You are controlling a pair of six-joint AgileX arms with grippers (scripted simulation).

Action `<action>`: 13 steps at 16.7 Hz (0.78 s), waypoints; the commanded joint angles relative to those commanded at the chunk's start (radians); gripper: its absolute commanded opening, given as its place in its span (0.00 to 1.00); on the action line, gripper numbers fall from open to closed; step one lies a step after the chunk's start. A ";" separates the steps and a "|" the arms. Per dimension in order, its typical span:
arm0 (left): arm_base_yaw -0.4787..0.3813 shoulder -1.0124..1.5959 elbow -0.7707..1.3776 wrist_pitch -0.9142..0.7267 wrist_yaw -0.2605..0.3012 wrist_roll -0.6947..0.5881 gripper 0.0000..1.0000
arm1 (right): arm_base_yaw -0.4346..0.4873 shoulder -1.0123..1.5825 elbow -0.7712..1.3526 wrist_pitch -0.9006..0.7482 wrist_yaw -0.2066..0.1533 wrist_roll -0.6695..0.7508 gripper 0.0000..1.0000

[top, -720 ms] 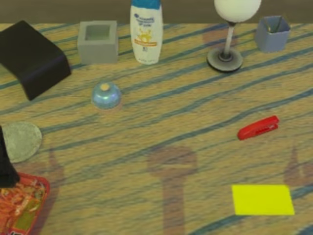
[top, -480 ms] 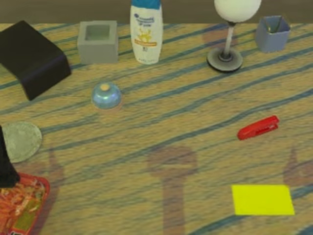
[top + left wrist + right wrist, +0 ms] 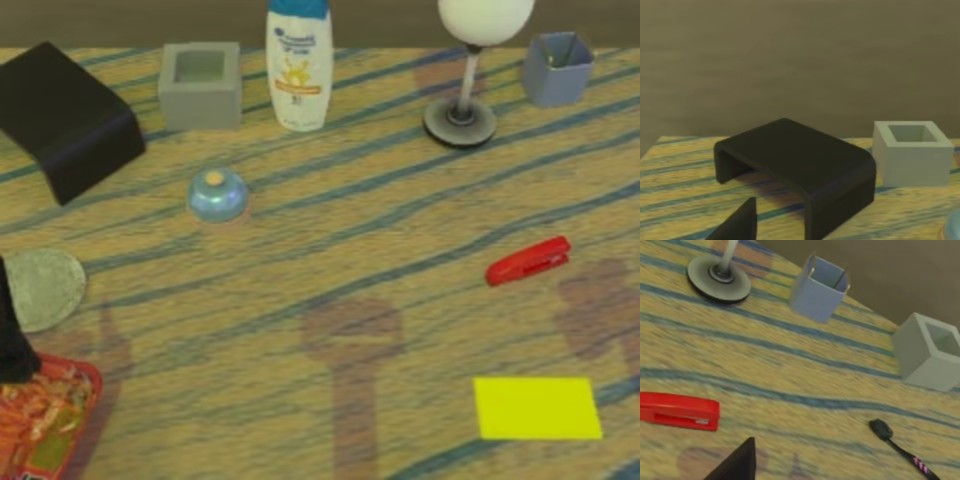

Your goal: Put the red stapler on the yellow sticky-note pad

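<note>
The red stapler (image 3: 528,260) lies on the bench (image 3: 330,260) at the right of the overhead picture, tilted with its right end a little higher. The yellow sticky-note pad (image 3: 538,407) lies flat near the lower right, below the stapler and apart from it, with bare bench between them.

The left arm (image 3: 12,335) shows only as a dark shape at the left edge, above a red food tray (image 3: 50,420) in the lower left corner and beside a round grey disc (image 3: 42,288). Whether its fingers are wide or narrow I cannot tell. The right arm itself is out of the overhead picture. Its wrist camera looks down on the stapler (image 3: 679,410), with one dark finger (image 3: 737,464) at the bottom edge, and the finger spacing cannot be told there either.

Along the top of the bench stand a black riser (image 3: 65,115), a grey box (image 3: 201,85), a shampoo bottle (image 3: 299,65), a white lamp (image 3: 470,60) and a blue-grey cup (image 3: 557,68). A small bell (image 3: 217,194) sits left of centre.
</note>
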 joint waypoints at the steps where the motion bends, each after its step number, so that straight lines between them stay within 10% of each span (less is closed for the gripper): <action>1: 0.000 0.000 0.000 0.000 0.000 0.000 1.00 | 0.012 0.107 0.086 -0.060 0.001 -0.079 1.00; 13: 0.000 0.000 0.000 0.000 0.000 0.000 1.00 | 0.160 1.319 1.042 -0.742 0.003 -0.973 1.00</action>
